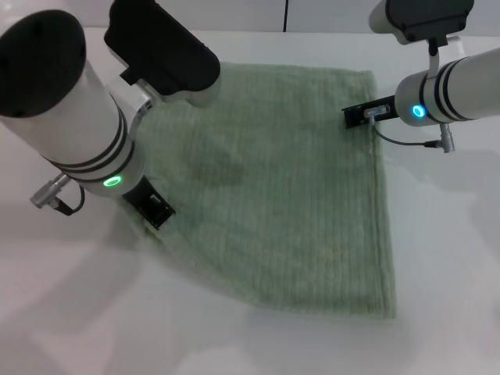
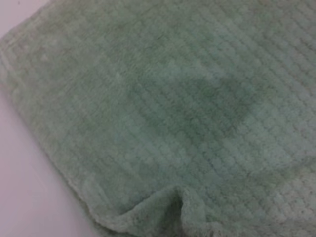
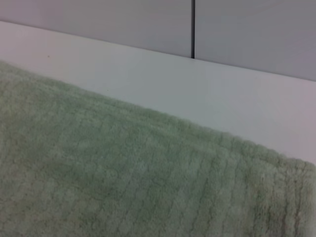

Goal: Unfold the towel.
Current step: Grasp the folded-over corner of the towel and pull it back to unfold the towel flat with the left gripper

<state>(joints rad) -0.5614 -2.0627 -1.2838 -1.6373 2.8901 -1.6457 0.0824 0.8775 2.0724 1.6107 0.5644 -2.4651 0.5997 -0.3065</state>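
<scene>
- The towel (image 1: 289,195) lies spread flat on the white table (image 1: 445,258), its far edge running roughly straight near the table's back, its right-hand hem slanting down to a squared near corner
- Its near edge runs diagonally from that corner up toward the left arm; bare table shows in front of it, to its right and along the back (the widest open stretch is the near one)
- In the left wrist view a small fold of cloth is rucked up at the towel's edge (image 2: 185,207), with bare table beside the hem
- The right wrist view shows the far hem (image 3: 207,133) lying on the table, with a pale wall and a dark vertical seam (image 3: 192,27) behind
- The left gripper (image 1: 156,207) is low at the towel's left edge, its dark tip touching the cloth; how far apart its fingers stand, and whether it has hold of the cloth, I cannot tell
- The right gripper (image 1: 361,116) sits at the towel's far right corner, just beside or on the hem; its opening cannot be told either
- No brand, label or writing can be read
</scene>
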